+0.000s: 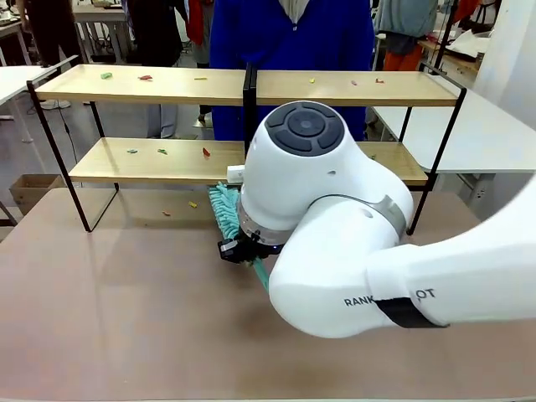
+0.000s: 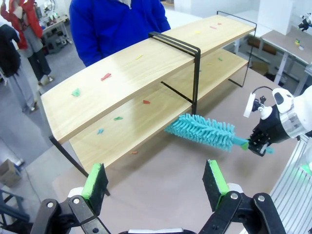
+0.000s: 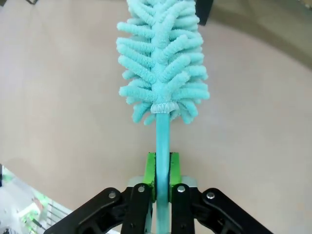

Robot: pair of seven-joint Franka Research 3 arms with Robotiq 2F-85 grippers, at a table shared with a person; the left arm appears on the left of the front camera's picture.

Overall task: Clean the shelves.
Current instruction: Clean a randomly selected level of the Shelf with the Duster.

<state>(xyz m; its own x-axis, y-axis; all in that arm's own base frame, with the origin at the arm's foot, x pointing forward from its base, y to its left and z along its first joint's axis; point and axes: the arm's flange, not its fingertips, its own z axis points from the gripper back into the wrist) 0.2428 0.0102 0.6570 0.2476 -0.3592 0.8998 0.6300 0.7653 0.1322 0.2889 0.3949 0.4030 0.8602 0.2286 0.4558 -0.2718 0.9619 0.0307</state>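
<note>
Right wrist view: the right gripper pinches the duster by its stick. The shelves sit just ahead of those jaws, scraps on them. The left gripper is spread wide. Next, probably: sweep the lower board.

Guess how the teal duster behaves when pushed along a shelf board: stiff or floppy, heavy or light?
The duster head is soft fuzzy tufts, so it probably squashes against the shelves rather than scraping. The thin handle looks fairly stiff: it juts straight from the right end effector. Likely light, since a pinch partway along the handle holds it without visible droop.
</note>
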